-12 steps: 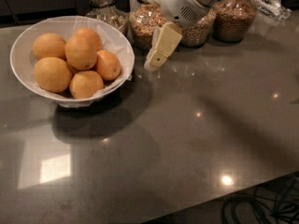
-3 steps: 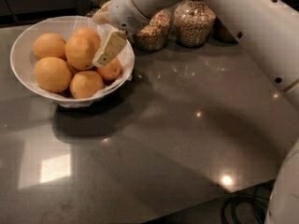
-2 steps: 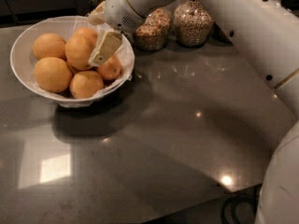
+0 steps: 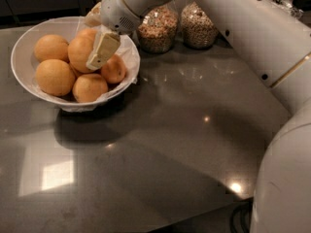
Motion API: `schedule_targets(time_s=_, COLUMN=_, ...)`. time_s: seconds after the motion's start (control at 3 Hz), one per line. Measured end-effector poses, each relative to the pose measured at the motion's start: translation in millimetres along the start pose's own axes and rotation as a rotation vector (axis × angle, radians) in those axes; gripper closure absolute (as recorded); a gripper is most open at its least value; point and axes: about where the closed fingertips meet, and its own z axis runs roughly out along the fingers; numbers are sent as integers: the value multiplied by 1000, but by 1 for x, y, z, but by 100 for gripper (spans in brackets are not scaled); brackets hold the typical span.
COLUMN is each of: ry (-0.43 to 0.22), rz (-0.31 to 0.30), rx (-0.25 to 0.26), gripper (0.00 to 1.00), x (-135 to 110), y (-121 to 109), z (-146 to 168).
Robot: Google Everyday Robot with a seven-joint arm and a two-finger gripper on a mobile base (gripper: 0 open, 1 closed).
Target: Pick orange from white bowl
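Observation:
The white bowl (image 4: pixel 19 57) with a crinkled white liner stands at the back left of the dark counter. It holds several oranges. My gripper (image 4: pixel 98 55) hangs over the bowl's right half, its cream tip pointing down-left. It lies against the large orange (image 4: pixel 78 52) in the bowl's middle. A smaller orange (image 4: pixel 114 69) sits just right of the tip. Other oranges lie at the left (image 4: pixel 51 46), the front left (image 4: pixel 54 76) and the front (image 4: pixel 90 87). Nothing is lifted out of the bowl.
Two glass jars of grains (image 4: pixel 158 28) (image 4: pixel 198 25) stand at the back, right of the bowl. My white arm (image 4: pixel 252 38) crosses from the right edge over the jars. The grey counter (image 4: pixel 160 144) runs toward the front edge.
The gripper has moved left from beside the jars to over the bowl, and in the last second crept further left and down onto the middle orange. The oranges have not moved.

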Motion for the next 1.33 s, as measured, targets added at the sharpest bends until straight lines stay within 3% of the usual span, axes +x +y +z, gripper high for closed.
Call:
schedule_targets(time_s=0.33, ry=2, rz=-2, rx=-6, gripper=31, x=0, y=0, z=2)
schedule_targets(time_s=1.33, ry=10, rz=26, rx=-48, gripper=33, x=12, y=2, z=20)
